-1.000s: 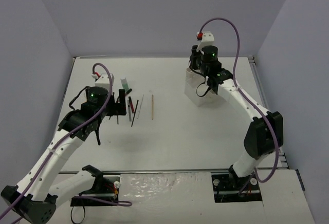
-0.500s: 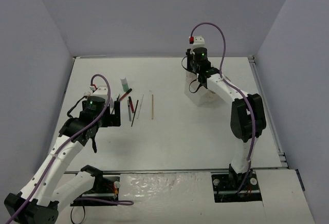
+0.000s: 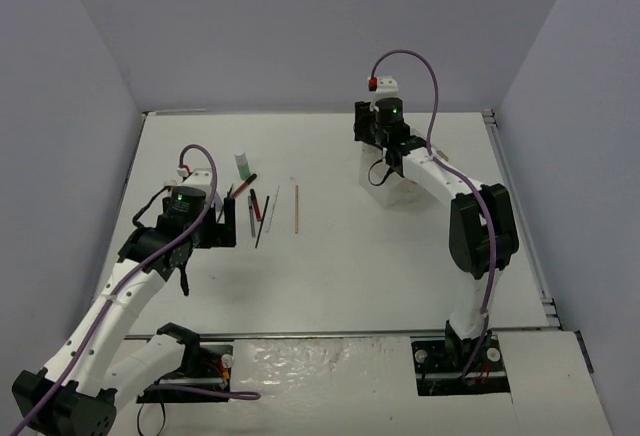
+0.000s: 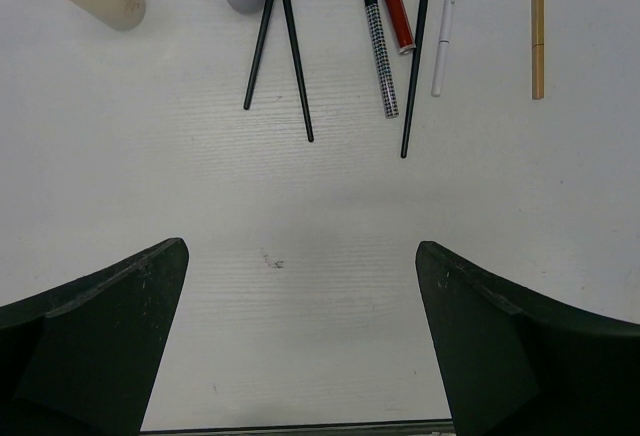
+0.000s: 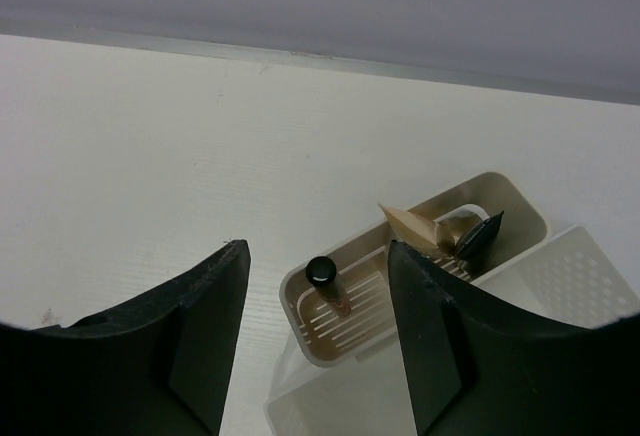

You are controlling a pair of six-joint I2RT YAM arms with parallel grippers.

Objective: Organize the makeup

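Springing from shut to half open with nothing held, the right tool (image 5: 318,256) hangs over the white slotted plastic box (image 5: 522,208) at two o'clock on the counter (image 3: 400,256), a black-capped amber bottle (image 5: 327,284) evidently delivered inside, while thin black, red and tan pencils (image 4: 392,6) lie at ten o'clock before the wide-open, empty left tool (image 4: 300,251).

Right arm (image 3: 440,180) came down lower over the white box (image 3: 380,194) (jaws now parted).
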